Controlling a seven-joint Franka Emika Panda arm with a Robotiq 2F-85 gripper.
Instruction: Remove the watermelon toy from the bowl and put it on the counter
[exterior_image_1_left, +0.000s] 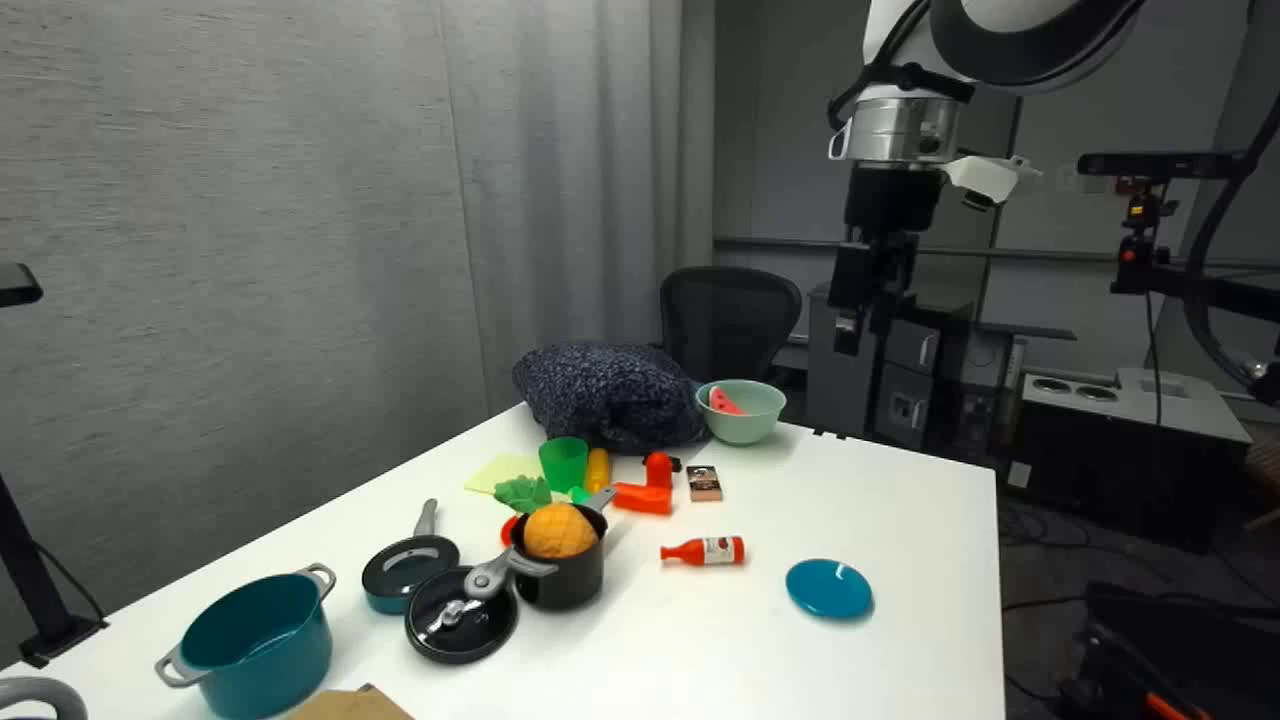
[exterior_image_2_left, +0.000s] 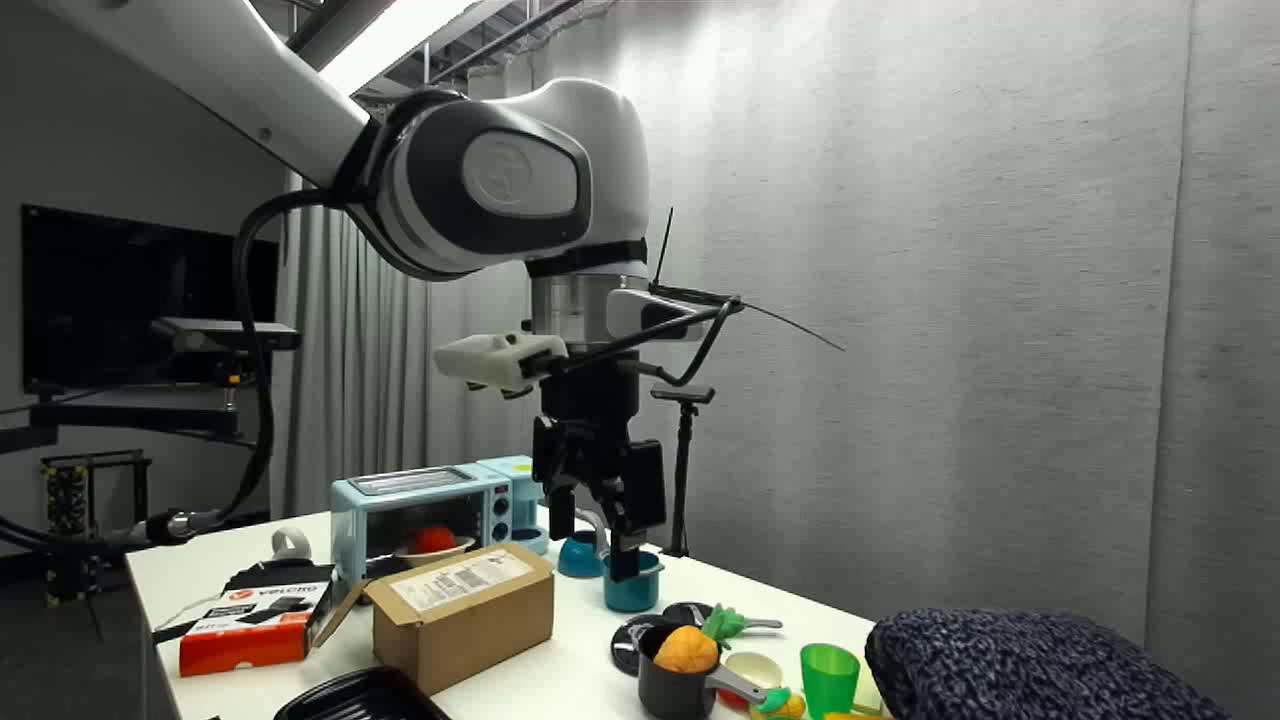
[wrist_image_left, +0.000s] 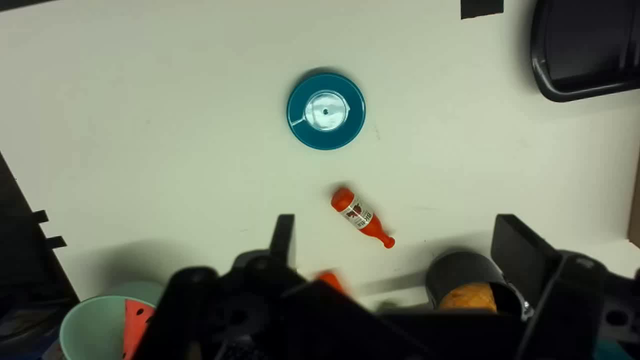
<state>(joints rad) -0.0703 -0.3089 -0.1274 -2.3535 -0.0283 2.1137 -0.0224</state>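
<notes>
Wrist view | hand spread wide | seed-dotted watermelon wedge inside smooth round bowl

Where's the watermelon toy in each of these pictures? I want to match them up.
In an exterior view: the watermelon toy is in the bowl, just right of centre.
In an exterior view: not visible; the black pot stands at the bottom edge.
Wrist view: watermelon toy bottom left, in the bowl, partly hidden.
Shared landmark: the black pot, in all three.
</notes>
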